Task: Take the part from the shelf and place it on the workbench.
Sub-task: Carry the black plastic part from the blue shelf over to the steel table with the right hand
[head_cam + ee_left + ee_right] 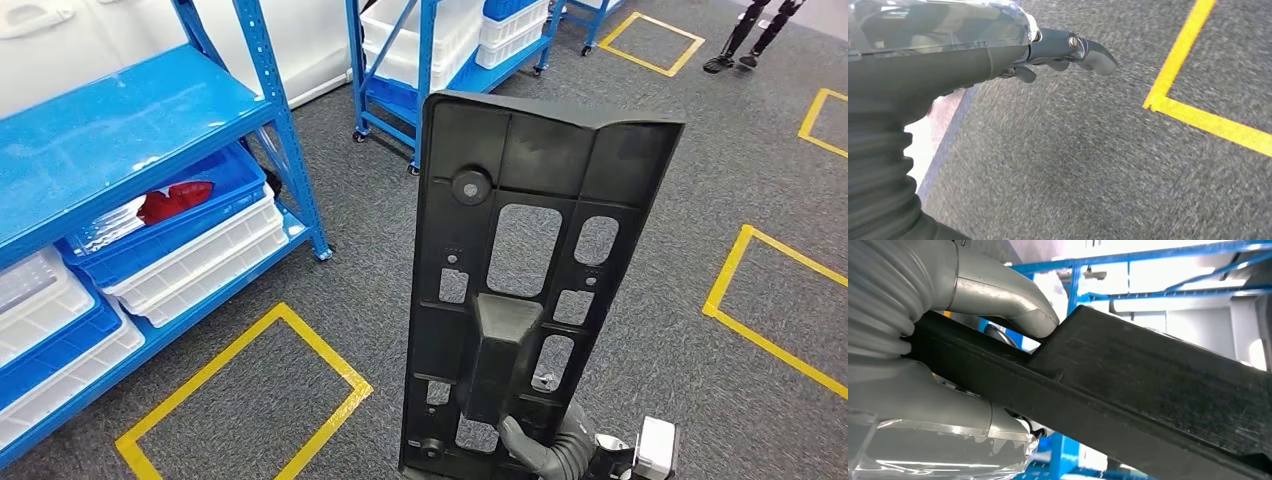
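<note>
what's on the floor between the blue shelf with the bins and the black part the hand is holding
Bare grey carpet, crossed by one yellow tape square, in the head view. Nothing else lies between the blue shelf and the black part that the right hand holds.

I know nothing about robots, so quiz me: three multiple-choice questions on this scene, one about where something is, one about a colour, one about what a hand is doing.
1. Where is the red thing?
A. in a blue bin on the shelf
B. on the carpet
C. on the black panel

2. What colour are the floor outlines?
A. white
B. yellow
C. green

3. What is the right hand doing?
A. hanging with nothing in it
B. resting on a shelf
C. holding the black panel upright

Answers:
1 A: the red thing lies in a blue bin on the blue shelf.
2 B: the taped outline on the grey carpet is yellow.
3 C: the right hand grips the lower end of the black panel, which stands upright in the head view.
</note>
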`<state>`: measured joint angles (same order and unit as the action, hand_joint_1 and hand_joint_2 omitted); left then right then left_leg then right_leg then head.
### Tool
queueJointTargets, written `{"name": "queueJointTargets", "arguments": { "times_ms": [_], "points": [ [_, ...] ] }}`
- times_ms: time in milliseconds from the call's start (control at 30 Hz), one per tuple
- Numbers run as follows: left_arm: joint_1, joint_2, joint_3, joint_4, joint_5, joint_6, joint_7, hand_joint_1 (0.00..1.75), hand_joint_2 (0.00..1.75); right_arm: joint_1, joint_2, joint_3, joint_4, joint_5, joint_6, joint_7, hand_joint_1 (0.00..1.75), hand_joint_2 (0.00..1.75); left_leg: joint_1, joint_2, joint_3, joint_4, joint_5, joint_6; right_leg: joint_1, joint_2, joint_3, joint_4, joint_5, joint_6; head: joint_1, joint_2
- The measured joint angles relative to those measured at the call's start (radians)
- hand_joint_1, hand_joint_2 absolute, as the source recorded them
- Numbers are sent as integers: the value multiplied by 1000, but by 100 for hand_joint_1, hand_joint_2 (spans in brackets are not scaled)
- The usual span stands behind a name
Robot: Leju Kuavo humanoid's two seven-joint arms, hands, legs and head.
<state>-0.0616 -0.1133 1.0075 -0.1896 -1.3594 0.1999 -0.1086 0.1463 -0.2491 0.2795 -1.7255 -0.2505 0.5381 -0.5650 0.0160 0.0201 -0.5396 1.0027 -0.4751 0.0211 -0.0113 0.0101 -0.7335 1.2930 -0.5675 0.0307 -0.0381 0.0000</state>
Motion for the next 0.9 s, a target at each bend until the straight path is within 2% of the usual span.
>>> {"name": "queueJointTargets", "arguments": {
  "times_ms": [33, 67, 100, 167, 200, 233, 267, 300, 367, 433, 467, 500, 533, 567, 633, 700, 733, 800, 833, 900],
  "points": [
    [0, 0, 0, 0, 0, 0, -1, 0, 175, 1, 0, 0, 2, 0, 0, 0, 175, 175, 0, 11, 1, 0, -1, 0, -2, -3, -5, 11, 6, 2, 0, 0],
    [0, 0, 0, 0, -2, 1, -4, 0, 175, 1, 0, -1, 4, -2, 0, -1, 175, 175, 0, 21, 2, 0, -3, -2, -3, -7, 10, -19, 30, 1, 0, 0],
    [-1, 0, -1, 0, -4, 2, -11, 0, 175, 1, 0, -2, 5, -5, 0, -3, 175, 175, 0, 31, 5, 0, -5, -3, -2, -17, 44, -82, 64, -2, 0, 0],
    [-1, 0, -5, 0, -14, 6, -32, 0, 175, 5, 0, -8, 6, -12, -7, -13, 175, 175, -2, 46, 11, 1, -11, -10, 9, -58, 116, -220, 111, -16, 0, 0],
    [-1, 0, -10, 0, -20, 8, -43, 0, 175, 11, 0, -13, 5, -14, -13, -20, 175, 175, -4, 53, 13, 1, -14, -15, 15, -73, 136, -260, 119, -23, 0, 0],
    [-1, 0, -15, 0, -25, 9, -54, 0, 175, 21, 0, -18, 3, -15, -19, -26, 175, 175, -5, 60, 15, 1, -17, -20, 21, -80, 143, -276, 117, -30, 0, 0],
    [-2, 0, -20, 0, -29, 9, -63, 0, 175, 31, 0, -22, 2, -13, -25, -31, 175, 175, -6, 69, 17, -1, -19, -25, 24, -71, 141, -278, 117, -35, 0, 0],
    [-3, 1, -24, 0, -31, 9, -69, 0, 175, 41, 1, -25, 1, -8, -28, -32, 175, 175, -5, 73, 19, -1, -22, -30, 21, -60, 143, -282, 118, -40, 0, 0],
    [-7, 3, -28, 0, -28, 8, -75, 0, 175, 48, 7, -27, -1, 2, -26, -25, 175, 175, -4, 47, 13, 27, -47, -38, 15, -40, 149, -294, 124, -52, 0, 0],
    [-9, 5, -28, 0, -18, 6, -68, 0, 175, 32, 23, -26, 0, 10, -19, -11, 175, 175, -2, 5, -33, 136, -106, -42, 13, -19, 153, -300, 127, -61, 0, 0],
    [-8, 7, -27, 0, -13, 4, -60, 0, 175, 18, 34, -24, 4, 13, -14, -2, 175, 175, -2, -6, -67, 206, -135, -43, 13, -6, 153, -300, 127, -63, 0, 0],
    [-8, 9, -26, 0, -8, 0, -50, 0, 175, 2, 45, -23, 10, 15, -8, 5, 175, 175, -2, -11, -97, 263, -152, -45, 13, 7, 153, -299, 127, -64, 0, 0],
    [-8, 11, -25, 0, -5, -4, -40, 0, 175, -14, 54, -21, 19, 16, -4, 11, 175, 175, -2, -13, -113, 287, -147, -46, 13, 21, 154, -297, 127, -63, 0, 0],
    [-8, 13, -24, 0, -3, -8, -32, 0, 175, -28, 62, -20, 28, 16, -1, 16, 175, 175, -1, -14, -112, 272, -123, -48, 12, 33, 156, -295, 125, -62, 0, 0],
    [-9, 15, -23, 0, -2, -19, -23, 0, 175, -50, 73, -19, 42, 18, 1, 18, 175, 175, 3, -32, -67, 149, -44, -50, 8, 55, 157, -287, 120, -54, 0, 0],
    [-8, 15, -23, 0, -3, -31, -17, 0, 175, -64, 79, -19, 46, 25, 1, 16, 175, 175, 7, -62, -24, 42, -3, -47, 8, 74, 150, -272, 114, -42, 0, 0],
    [-8, 15, -23, 0, -3, -36, -15, 0, 175, -67, 81, -19, 47, 30, 1, 15, 175, 175, 6, -71, -17, 24, -2, -42, 8, 81, 145, -268, 113, -36, 0, 0],
    [-9, 12, -22, 0, 0, -40, -14, 0, 175, -68, 82, -22, 45, 39, 3, 16, 175, 175, 4, -62, -17, 21, -2, -28, 6, 94, 138, -268, 115, -24, 0, 0],
    [-10, 10, -22, 0, 3, -39, -16, 0, 175, -69, 82, -25, 43, 43, 5, 20, 175, 175, 4, -54, -16, 18, 1, -21, 5, 88, 136, -264, 113, -19, 0, 0],
    [-12, 5, -21, 0, 11, -34, -29, 0, 175, -80, 82, -32, 36, 51, 13, 31, 175, 175, 6, -34, -14, 11, 5, -8, 5, 50, 109, -208, 80, -9, 0, 0]
  ]
}}
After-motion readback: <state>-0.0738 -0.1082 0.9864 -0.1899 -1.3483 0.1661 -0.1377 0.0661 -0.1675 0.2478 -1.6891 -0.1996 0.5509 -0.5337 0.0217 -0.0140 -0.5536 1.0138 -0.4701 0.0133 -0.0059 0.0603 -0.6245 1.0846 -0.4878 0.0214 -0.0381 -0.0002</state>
